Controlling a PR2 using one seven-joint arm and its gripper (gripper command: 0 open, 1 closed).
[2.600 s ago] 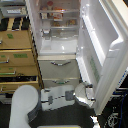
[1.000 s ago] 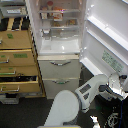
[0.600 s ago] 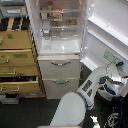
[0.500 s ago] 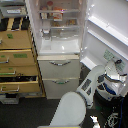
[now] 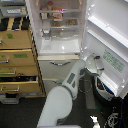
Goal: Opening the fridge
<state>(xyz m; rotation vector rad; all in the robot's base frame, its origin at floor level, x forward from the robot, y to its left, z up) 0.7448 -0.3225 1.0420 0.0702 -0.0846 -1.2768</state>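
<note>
While the fridge stands tall and upright in the middle of the exterior view, its long axis running top to bottom, its large upper door is swung wide open toward the exterior view's right. The door's inner face, with its moulded white shelves, looks back toward the fridge's front, and a pale label with green print sits low on that face. The open compartment faces the camera and shows white shelves holding a few small reddish and orange items, too blurred to name. Below the compartment, a lower drawer with a curved silver handle is closed.

The robot's white arm rises from the bottom of the view in front of the fridge's lower drawers and reaches up toward the lower inner edge of the open door. Its gripper lies just beside that edge; whether its fingers are spread or closed cannot be told at this blur, nor whether they touch the door.

On the fridge's other side, at the exterior view's left, stands a tan wooden drawer cabinet, its lower drawers pulled slightly out.
</note>
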